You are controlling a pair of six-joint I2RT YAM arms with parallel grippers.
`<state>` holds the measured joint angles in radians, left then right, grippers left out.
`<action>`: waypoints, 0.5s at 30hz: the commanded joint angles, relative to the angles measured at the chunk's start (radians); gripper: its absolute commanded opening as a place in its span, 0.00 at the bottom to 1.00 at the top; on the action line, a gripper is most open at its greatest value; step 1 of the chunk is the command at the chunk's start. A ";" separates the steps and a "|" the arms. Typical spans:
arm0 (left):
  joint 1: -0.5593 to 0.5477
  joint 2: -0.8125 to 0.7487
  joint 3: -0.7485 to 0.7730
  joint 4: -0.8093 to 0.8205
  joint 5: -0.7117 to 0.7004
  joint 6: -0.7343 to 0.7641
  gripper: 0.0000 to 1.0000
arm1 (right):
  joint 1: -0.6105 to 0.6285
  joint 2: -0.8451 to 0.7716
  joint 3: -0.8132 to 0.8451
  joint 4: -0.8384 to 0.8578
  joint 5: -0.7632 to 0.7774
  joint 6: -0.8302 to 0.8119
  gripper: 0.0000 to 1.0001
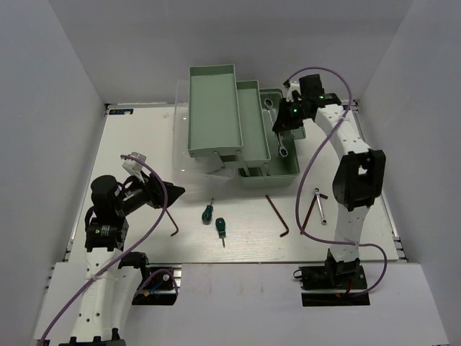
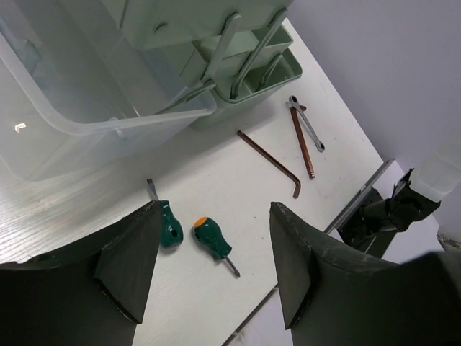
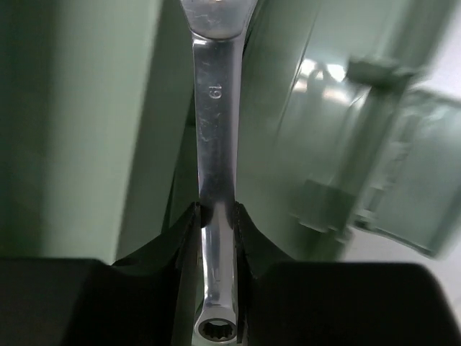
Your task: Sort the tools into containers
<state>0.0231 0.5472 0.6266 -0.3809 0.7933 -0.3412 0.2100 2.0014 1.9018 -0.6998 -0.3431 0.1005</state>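
Right gripper [image 3: 215,216] is clamped on a wrench [image 3: 215,144], holding it over the toolbox [image 1: 291,167] base bin. Left gripper [image 2: 215,210] has its fingers wide apart, hanging above the table [image 1: 144,137] near the two screwdrivers [image 2: 211,239]. Hex keys [image 1: 276,214] and a small wrench [image 1: 319,207] lie loose in front of the box
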 commanded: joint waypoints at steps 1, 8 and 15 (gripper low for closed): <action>-0.002 0.000 -0.016 0.010 0.038 -0.001 0.71 | 0.000 0.019 0.028 -0.036 0.013 -0.019 0.00; -0.002 -0.009 -0.034 0.000 0.018 -0.001 0.71 | 0.000 -0.029 -0.003 -0.063 0.003 -0.067 0.47; -0.002 -0.020 -0.044 -0.019 0.009 -0.021 0.69 | -0.009 -0.162 -0.089 -0.093 0.114 -0.077 0.39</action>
<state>0.0231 0.5392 0.5877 -0.3912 0.8001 -0.3492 0.2047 1.9476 1.8408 -0.7673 -0.3061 0.0410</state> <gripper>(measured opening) 0.696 0.416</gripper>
